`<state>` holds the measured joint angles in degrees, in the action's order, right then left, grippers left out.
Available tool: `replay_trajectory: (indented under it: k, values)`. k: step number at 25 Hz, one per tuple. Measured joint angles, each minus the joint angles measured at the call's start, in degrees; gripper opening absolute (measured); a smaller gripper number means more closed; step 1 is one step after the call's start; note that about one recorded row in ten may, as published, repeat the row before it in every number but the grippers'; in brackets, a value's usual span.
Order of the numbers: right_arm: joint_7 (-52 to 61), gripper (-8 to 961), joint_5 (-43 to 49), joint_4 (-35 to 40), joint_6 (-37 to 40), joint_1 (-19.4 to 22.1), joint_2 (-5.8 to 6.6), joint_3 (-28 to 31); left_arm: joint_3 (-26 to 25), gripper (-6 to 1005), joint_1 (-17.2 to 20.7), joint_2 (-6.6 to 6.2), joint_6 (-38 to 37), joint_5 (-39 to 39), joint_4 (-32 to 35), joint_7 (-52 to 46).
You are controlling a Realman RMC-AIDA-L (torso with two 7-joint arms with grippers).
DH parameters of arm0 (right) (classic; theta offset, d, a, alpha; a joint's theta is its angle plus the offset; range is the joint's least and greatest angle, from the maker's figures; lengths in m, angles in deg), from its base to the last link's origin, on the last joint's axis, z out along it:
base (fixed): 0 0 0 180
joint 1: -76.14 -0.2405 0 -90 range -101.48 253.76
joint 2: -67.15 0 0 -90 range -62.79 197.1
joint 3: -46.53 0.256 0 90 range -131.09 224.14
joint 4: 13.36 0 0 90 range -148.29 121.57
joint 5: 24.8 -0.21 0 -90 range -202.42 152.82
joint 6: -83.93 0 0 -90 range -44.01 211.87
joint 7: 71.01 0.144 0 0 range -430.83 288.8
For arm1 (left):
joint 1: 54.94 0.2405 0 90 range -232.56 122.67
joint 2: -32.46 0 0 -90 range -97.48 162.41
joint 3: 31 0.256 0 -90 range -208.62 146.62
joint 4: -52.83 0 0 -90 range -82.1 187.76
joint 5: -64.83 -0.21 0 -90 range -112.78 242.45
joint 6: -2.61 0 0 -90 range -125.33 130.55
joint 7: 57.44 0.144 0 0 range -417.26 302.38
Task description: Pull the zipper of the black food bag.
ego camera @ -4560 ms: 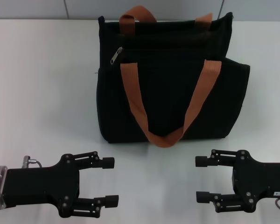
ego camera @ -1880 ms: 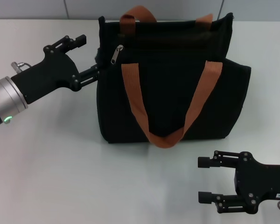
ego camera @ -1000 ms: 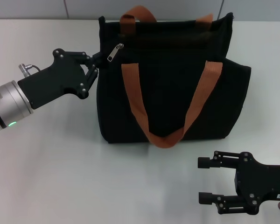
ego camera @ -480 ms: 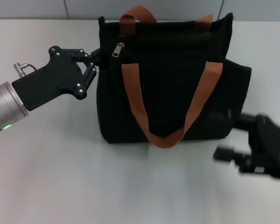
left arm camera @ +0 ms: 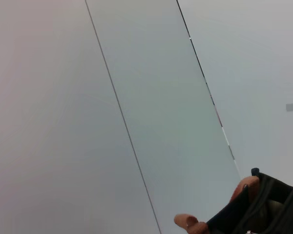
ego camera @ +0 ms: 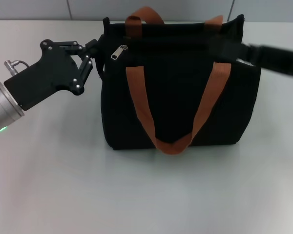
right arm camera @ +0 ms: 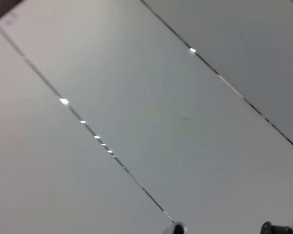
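Observation:
The black food bag (ego camera: 178,102) stands upright at the middle of the white table, with two orange-brown handles (ego camera: 139,102). The zipper's silver pull tab (ego camera: 118,51) sits near the left end of the upper edge. My left gripper (ego camera: 96,52) reaches in from the left and is shut on the bag's upper left corner, just left of the pull tab. My right gripper (ego camera: 234,49) shows as a dark blur at the bag's upper right corner. A corner of the bag (left arm camera: 278,209) and a strap (left arm camera: 244,187) show in the left wrist view.
The white table (ego camera: 63,170) stretches in front of and beside the bag. A grey panelled wall (ego camera: 39,9) runs behind it. Both wrist views show mostly wall panels.
My right arm has swung up from the front right of the table to the bag's upper right corner. My left gripper has lifted slightly, holding the bag's corner.

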<state>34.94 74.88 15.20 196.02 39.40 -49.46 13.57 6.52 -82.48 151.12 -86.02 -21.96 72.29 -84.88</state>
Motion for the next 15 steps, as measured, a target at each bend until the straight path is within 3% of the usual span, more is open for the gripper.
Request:
replay_trajectory:
  k: [6,15]
  values:
    - [15.1,745,1.5,1.7,-5.2,-6.9,1.82,-1.9,0.0,29,0.1,0.0,-0.3,0.3,0.1,0.4]
    - [29.8,744,4.5,4.5,-15.1,-12.9,1.93,-13.3,0.1,32,0.1,0.06,-2.1,0.4,-0.1,2.2]
